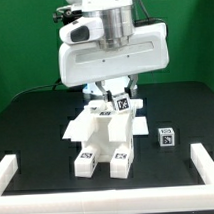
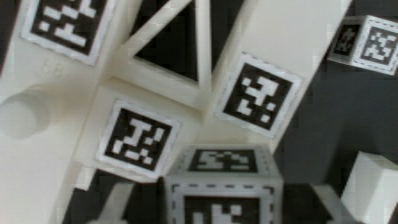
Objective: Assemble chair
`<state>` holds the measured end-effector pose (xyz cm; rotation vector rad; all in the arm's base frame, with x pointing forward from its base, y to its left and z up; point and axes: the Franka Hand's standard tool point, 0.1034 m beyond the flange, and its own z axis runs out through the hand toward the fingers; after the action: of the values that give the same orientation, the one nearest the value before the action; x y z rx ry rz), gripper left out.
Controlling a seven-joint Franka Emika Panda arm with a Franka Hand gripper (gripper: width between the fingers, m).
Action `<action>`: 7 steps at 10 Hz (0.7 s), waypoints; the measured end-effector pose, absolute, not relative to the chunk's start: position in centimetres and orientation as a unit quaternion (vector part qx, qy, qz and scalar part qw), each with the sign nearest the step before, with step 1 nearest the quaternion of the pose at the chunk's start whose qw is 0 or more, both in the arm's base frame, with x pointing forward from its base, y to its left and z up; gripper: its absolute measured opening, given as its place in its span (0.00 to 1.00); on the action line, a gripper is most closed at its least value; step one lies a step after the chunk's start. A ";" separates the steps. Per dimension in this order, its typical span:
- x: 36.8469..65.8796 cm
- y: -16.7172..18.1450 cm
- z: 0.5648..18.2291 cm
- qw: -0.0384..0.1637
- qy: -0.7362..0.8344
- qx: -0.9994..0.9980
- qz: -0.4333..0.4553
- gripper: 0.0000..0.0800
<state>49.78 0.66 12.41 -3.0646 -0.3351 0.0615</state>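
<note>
Low white border rails (image 1: 9, 170) lie along the near edge of the black table (image 1: 36, 127), one corner piece at the exterior view's left and one at its right. Just beyond them, central on the table, stands the partly built chair (image 1: 101, 135): white blocky parts joined together, with two leg blocks toward the near side, each showing a black-and-white tag on its top face. Off to the exterior view's right, apart from the chair, a small white cube (image 1: 167, 139) with a tag lies alone on the table. Farther back and higher, a tagged piece (image 1: 122, 102) above the chair is held tilted between the jaws. The jaws stand to either side of that piece, clamped on it. The wrist view is close on the chair parts: a white frame piece (image 2: 80, 85) with dark openings, several square tags (image 2: 139, 138), and a small tagged block (image 2: 222, 165) with the fingers at its sides. Farthest back, the white robot arm (image 1: 108, 50) fills the centre against a green backdrop (image 1: 23, 48).
</note>
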 end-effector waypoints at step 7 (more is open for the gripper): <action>49.8 0.7 12.4 0.026 0.065 -0.997 0.025 0.35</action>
<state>49.77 0.71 12.40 -3.0826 0.2003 0.0763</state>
